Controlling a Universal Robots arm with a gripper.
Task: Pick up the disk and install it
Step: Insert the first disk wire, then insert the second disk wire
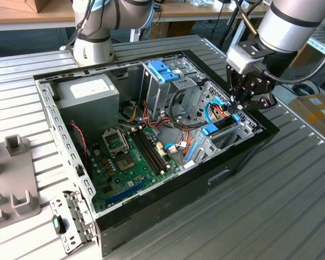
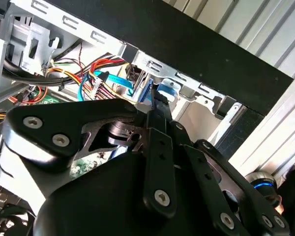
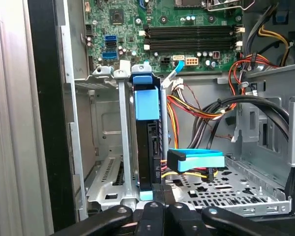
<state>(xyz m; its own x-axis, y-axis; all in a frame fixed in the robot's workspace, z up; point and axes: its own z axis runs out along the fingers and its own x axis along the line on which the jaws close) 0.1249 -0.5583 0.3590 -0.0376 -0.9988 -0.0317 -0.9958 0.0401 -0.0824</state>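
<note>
The black gripper point(image 1: 236, 106) points down, nearly closed beside the blue-framed silver disk point(image 3: 148, 142). The disk stands on edge in the grey metal bay point(image 3: 105, 162) at the open black computer case's point(image 1: 233, 162) corner.

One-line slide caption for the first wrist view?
Hand at the disk, standing on edge in the case's drive bay, motherboard beyond.

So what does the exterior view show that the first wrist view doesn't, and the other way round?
Exterior view alone: the whole open computer case on the slatted table, the grey power supply, the blue latch on the drive cage, and the arm reaching over the case.

First wrist view alone: the disk seen edge-on, standing upright in its bay, its blue frame end facing the camera.

Both: the motherboard, the bundled coloured cables, and the gripper at the disk.
</note>
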